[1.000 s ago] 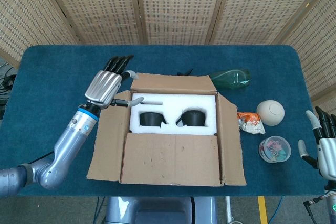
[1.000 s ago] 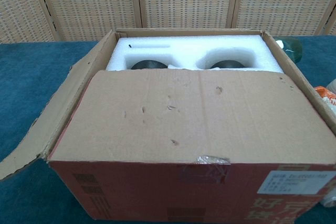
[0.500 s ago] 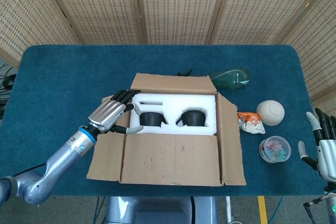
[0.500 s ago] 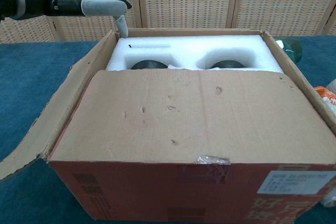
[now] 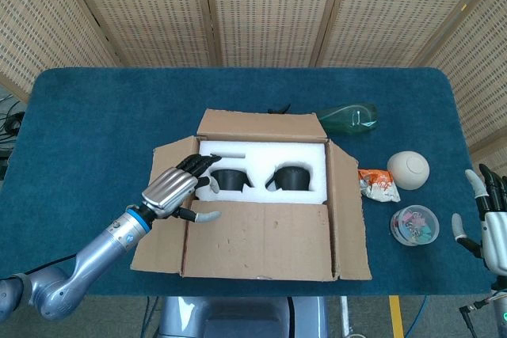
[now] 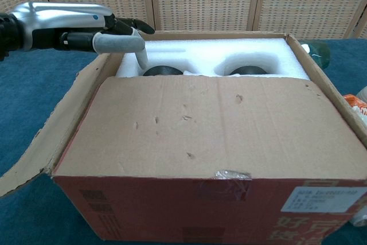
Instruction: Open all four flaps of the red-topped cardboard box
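The cardboard box [image 5: 257,239] stands mid-table with all but its front flap spread outward. Its front flap [image 6: 212,124] lies flat over the front half of the opening, above the red side [image 6: 189,213]. Inside, white foam [image 5: 265,154] holds two black objects. My left hand [image 5: 176,187] is over the box's left edge above the left flap [image 5: 158,239], fingers stretched toward the foam and holding nothing. In the chest view this left hand [image 6: 97,30] sits above the left wall, index finger pointing down. My right hand [image 5: 493,227] is at the table's right front edge, fingers apart and empty.
Right of the box lie a green bottle [image 5: 348,116], a white ball [image 5: 408,169], a snack packet [image 5: 378,185] and a clear tub of colourful bits [image 5: 414,225]. Blue cloth covers the table [image 5: 87,116]. A wicker screen stands behind.
My left hand has moved from the box's back-left corner toward me along the left edge and dropped lower, coming into the chest view. The right hand has barely shifted.
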You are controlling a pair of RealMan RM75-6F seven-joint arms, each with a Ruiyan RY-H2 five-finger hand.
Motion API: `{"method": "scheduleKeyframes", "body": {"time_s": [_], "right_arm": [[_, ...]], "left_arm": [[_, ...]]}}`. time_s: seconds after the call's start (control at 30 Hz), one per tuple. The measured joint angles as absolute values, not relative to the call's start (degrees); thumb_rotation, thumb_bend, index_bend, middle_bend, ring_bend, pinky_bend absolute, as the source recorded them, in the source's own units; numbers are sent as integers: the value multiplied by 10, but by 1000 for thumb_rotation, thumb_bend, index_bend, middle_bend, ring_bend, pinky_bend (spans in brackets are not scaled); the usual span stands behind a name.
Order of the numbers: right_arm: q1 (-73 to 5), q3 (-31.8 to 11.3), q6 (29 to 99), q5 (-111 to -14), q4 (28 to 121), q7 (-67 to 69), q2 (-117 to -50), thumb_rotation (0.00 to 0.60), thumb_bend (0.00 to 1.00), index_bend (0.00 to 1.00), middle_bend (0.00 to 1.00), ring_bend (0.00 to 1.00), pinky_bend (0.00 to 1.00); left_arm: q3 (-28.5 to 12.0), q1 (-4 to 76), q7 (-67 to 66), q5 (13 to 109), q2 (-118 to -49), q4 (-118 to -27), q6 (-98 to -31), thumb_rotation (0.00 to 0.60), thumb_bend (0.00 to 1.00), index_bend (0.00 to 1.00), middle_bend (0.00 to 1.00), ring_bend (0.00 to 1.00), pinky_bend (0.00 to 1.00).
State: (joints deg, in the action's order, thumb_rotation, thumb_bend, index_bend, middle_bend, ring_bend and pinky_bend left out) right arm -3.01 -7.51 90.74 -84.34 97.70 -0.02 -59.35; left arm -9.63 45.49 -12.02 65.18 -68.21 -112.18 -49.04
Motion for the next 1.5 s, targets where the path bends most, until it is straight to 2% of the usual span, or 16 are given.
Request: {"method": "scheduleKeyframes", "body": {"time_s": [0.5,0.9,1.13,1.5], "right_arm": [[-24,-76,912,-841,965,18,-592,600,517,25,11,0,0],[-21,-80,916,-840,959,24,-592,600,517,25,11,0,0],[-22,-81,914,-840,960,22,-592,600,517,25,11,0,0],[-28,-83,907,-840,966,7,-595,600,517,25,11,0,0]], "left_arm": [[-76,465,-195,646,-705,-1127,-515,84,125,378,0,0,0],[-72,484,-221,607,-710,-1149,-511,85,126,422,0,0,0],[-84,476,-152,609,-698,-1159,-507,84,137,423,0,0,0],[-114,444,61,672,-641,-1180,-477,84,142,421,0,0,0]]}}
